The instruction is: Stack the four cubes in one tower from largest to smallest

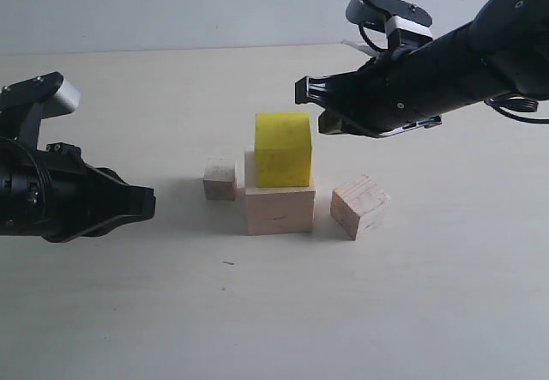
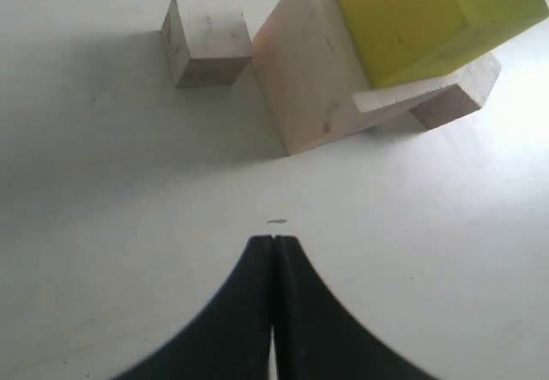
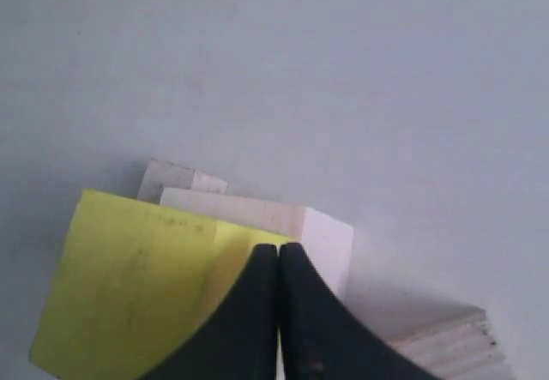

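Note:
The bright yellow cube (image 1: 282, 148) rests on the largest pale wood cube (image 1: 280, 210) mid-table; both also show in the left wrist view as yellow cube (image 2: 429, 15) on wood cube (image 2: 317, 80). The smallest wood cube (image 1: 220, 178) sits just left of that stack, and the medium wood cube (image 1: 358, 206) lies to its right. My right gripper (image 1: 302, 90) hovers shut and empty just above and right of the yellow cube (image 3: 129, 286). My left gripper (image 1: 147, 202) is shut and empty, well above the table left of the cubes.
The pale tabletop (image 1: 257, 311) stretches around the cubes. A small dark speck (image 1: 227, 263) lies on it in front of the stack. A white wall (image 1: 171, 3) backs the table.

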